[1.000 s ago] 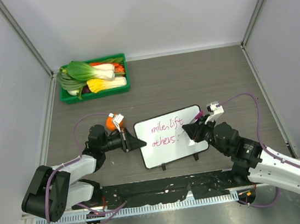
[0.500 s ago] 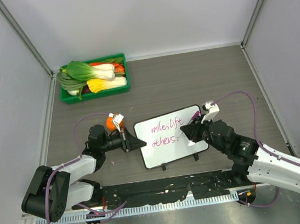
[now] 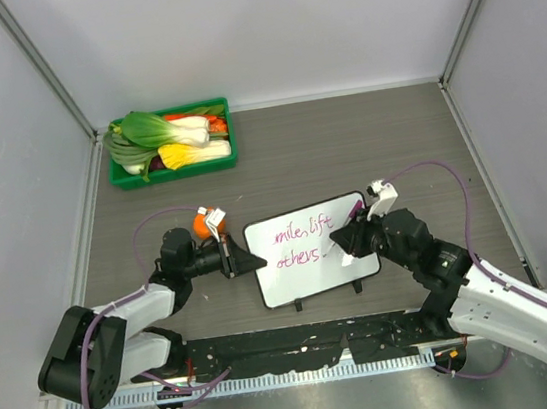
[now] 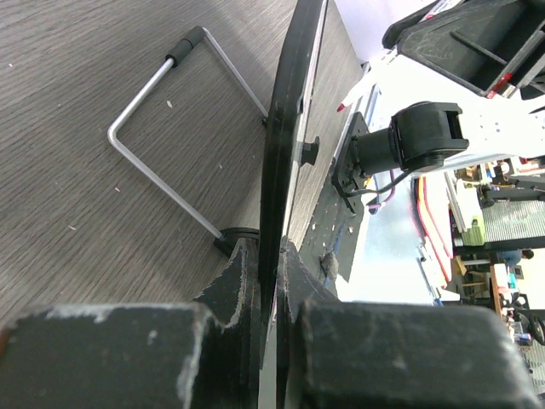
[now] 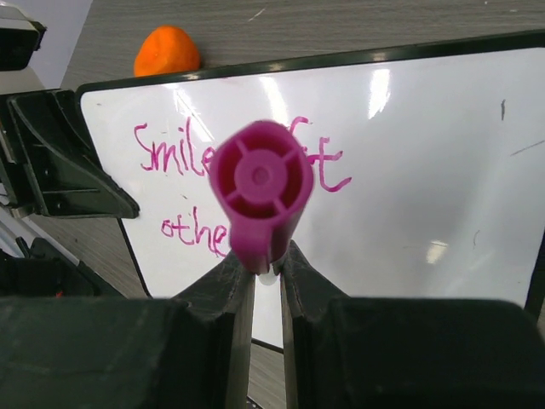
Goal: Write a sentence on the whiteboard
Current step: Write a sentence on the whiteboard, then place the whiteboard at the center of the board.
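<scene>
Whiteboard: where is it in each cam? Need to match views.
Top: whiteboard just below centre.
Left wrist: whiteboard edge-on, black rim up the middle.
Right wrist: whiteboard fills most of the picture, behind the marker.
Shared landmark: left gripper clamped on its left edge, in all three.

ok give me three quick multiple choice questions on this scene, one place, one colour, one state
1. Where does the green tray sit? A far left B near right C centre
2. What colour is the sentence? A blue B magenta C black
3. The left gripper is A open B shut on the whiteboard C shut on nothing
Answers: 1 A, it lies at the far left corner; 2 B, the script is magenta; 3 B, it clamps the board's edge.
</scene>
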Controlling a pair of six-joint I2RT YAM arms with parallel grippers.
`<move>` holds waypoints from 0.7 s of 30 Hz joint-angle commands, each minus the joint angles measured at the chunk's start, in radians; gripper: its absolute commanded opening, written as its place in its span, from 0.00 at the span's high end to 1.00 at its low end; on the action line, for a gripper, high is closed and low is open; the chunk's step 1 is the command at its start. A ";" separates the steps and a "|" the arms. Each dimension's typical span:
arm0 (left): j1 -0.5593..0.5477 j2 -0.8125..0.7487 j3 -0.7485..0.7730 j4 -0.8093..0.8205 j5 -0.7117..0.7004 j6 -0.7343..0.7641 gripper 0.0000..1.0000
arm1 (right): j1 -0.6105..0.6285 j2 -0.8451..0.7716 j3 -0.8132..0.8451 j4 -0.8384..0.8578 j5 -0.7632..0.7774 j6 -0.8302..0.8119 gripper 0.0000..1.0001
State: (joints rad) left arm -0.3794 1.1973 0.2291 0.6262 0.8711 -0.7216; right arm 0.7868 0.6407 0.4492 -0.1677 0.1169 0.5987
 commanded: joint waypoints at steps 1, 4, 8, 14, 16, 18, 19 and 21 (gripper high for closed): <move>0.007 -0.008 -0.008 -0.074 -0.156 0.090 1.00 | -0.053 -0.018 0.039 -0.059 -0.062 -0.007 0.99; 0.007 -0.013 -0.007 -0.088 -0.167 0.090 0.99 | -0.112 -0.019 0.043 -0.084 -0.078 -0.022 0.99; 0.007 -0.010 -0.007 -0.100 -0.199 0.086 0.97 | -0.181 -0.012 0.062 -0.102 -0.166 -0.031 0.99; 0.008 -0.025 -0.008 -0.114 -0.218 0.088 0.95 | -0.271 -0.022 0.083 -0.145 -0.216 -0.069 0.99; 0.007 -0.034 -0.007 -0.129 -0.231 0.091 0.95 | -0.293 -0.024 0.094 -0.159 -0.232 -0.079 0.99; 0.007 -0.041 -0.010 -0.132 -0.244 0.090 0.94 | -0.308 -0.026 0.097 -0.161 -0.244 -0.092 0.99; 0.008 -0.042 -0.010 -0.138 -0.253 0.090 0.92 | -0.314 -0.030 0.101 -0.161 -0.247 -0.094 0.99; 0.007 -0.048 -0.011 -0.143 -0.264 0.088 0.88 | -0.327 -0.032 0.111 -0.158 -0.276 -0.097 0.99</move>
State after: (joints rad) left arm -0.3859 1.1553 0.2291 0.5640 0.8268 -0.7200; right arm 0.4816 0.6258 0.4999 -0.3347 -0.0952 0.5323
